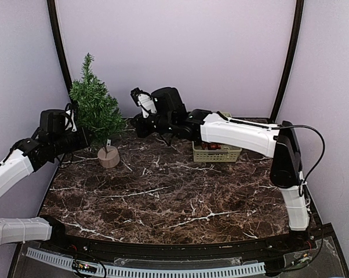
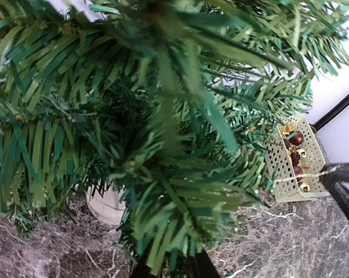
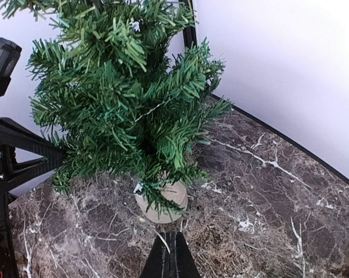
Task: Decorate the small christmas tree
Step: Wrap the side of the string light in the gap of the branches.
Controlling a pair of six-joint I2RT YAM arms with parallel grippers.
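**You are working at the small christmas tree (image 1: 95, 107), standing at the table's (image 1: 163, 197) back-left corner.**
Needles are hiding your left jaws, so I cannot tell their state. Your right jaws are sitting shut, holding a thin, pale string. The tree is looking light, springy and tippy, so be gripping a branch stem, or steadying the tan base (image 1: 109, 157).

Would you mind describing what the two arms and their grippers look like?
Both arms are built alike: the left arm and right arm have smooth white link shells joined by bulky black joints. A thin black cable loops out beside the right arm's elbow. The left gripper and right gripper are black, the right's jaws tapering to a point.
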